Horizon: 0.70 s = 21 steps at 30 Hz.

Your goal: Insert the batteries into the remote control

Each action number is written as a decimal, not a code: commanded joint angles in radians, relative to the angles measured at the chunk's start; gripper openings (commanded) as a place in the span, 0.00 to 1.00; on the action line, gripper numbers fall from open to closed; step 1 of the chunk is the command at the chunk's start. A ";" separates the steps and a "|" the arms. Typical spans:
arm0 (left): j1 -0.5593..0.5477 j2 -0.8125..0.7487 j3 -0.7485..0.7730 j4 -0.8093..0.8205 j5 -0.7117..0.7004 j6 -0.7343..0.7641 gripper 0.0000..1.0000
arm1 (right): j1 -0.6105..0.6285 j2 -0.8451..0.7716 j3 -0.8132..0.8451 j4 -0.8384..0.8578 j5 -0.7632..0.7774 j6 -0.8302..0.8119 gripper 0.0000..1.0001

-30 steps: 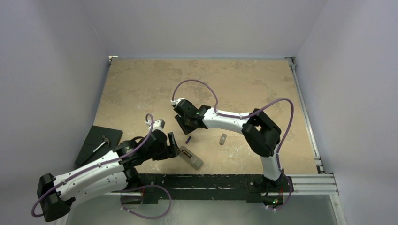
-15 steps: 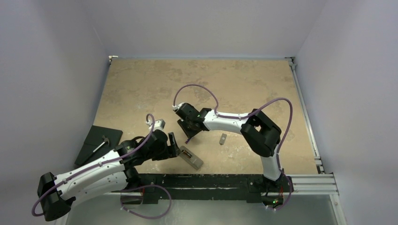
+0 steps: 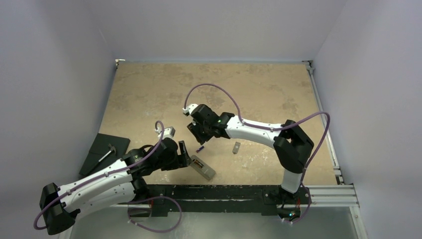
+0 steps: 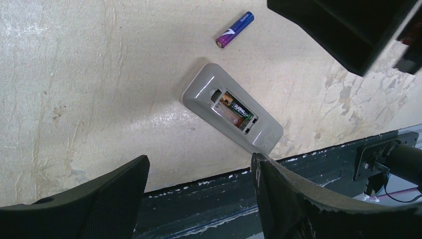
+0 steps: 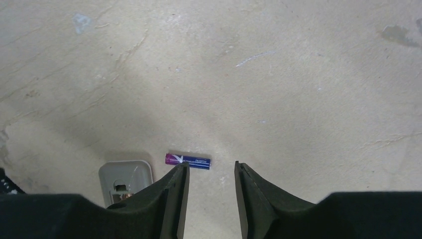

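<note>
The remote control (image 3: pixel 203 168) lies grey back up near the table's front edge. Its battery recess is open, with the dark green battery (image 4: pixel 234 109) seated inside. The purple-blue battery (image 3: pixel 199 148) lies loose on the table just beyond the remote (image 4: pixel 232 113); it also shows in the left wrist view (image 4: pixel 235 29) and the right wrist view (image 5: pixel 188 161). My right gripper (image 5: pixel 211 169) is open and empty above that battery, with its left fingertip over the battery's near side. My left gripper (image 4: pixel 199 167) is open and empty, just left of the remote.
A small flat grey cover piece (image 3: pixel 236 147) lies right of the purple battery. A black pad (image 3: pixel 102 149) with a small tool sits at the table's left edge. The dark front rail (image 3: pixel 224 191) runs along the near edge, close to the remote.
My right arm's elbow has swung out to the right and its gripper has shifted slightly over the purple battery. The left arm, remote and batteries have not moved.
</note>
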 commanded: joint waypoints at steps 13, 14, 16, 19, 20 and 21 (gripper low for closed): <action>-0.004 -0.026 0.012 0.050 0.011 0.031 0.76 | -0.003 -0.030 -0.050 0.022 -0.192 -0.456 0.63; -0.004 -0.028 0.011 0.051 0.012 0.031 0.76 | -0.002 -0.026 -0.050 0.022 -0.202 -0.473 0.64; -0.005 -0.031 0.011 0.051 0.013 0.032 0.76 | -0.002 -0.016 -0.046 0.018 -0.216 -0.505 0.64; -0.005 -0.034 0.008 0.049 0.013 0.031 0.76 | -0.003 0.013 -0.024 -0.007 -0.235 -0.532 0.64; -0.005 -0.036 0.008 0.049 0.013 0.030 0.76 | -0.002 0.022 -0.018 -0.012 -0.237 -0.534 0.65; -0.004 -0.038 0.006 0.049 0.013 0.031 0.76 | -0.001 0.034 -0.014 -0.015 -0.238 -0.538 0.65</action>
